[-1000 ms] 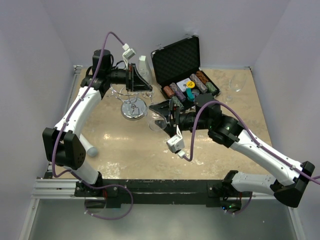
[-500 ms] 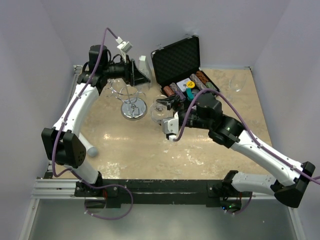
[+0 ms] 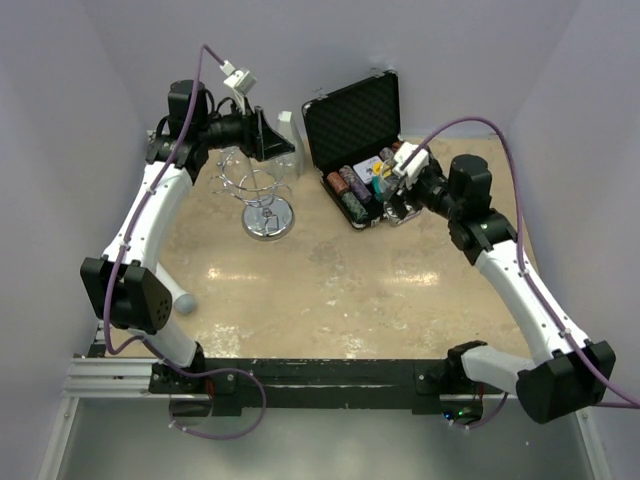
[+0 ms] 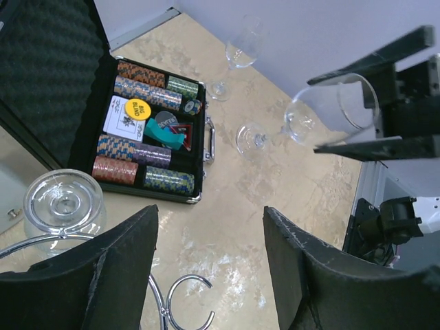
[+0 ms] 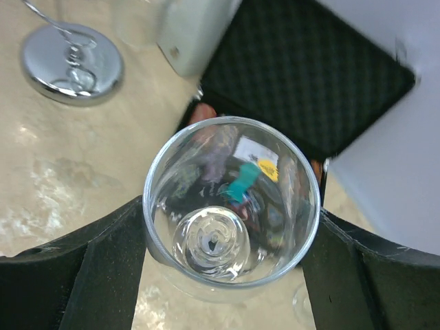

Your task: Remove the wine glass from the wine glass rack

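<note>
The clear stemmed wine glass (image 5: pixel 230 172) is off the shiny chrome wire rack (image 3: pixel 262 190). It is clamped by its bowl between the two black fingers of the right gripper (image 5: pixel 230 214), whose wrist camera looks straight down the bowl's mouth to the round foot. From the middle of the beige marbled table (image 3: pixel 330 290) the glass sits at about 2 o'clock, just beside the front right corner of the open black foam-lined case (image 3: pixel 352 118) with its rows of striped poker chips (image 4: pixel 148 86). The left wrist view shows the glass tipped nearly onto its side, foot toward the case handle; whether the foot touches the table I cannot tell. The rack stands at about 10 o'clock on its round mirrored base (image 3: pixel 268 221), well apart from the glass. The left gripper (image 4: pixel 210 227) hangs above the rack's loops, fingers spread with nothing between them. A second clear wine glass (image 4: pixel 240 49) stands upright beyond the case, and another glass foot (image 4: pixel 62 199) shows by the rack's wire.
</note>
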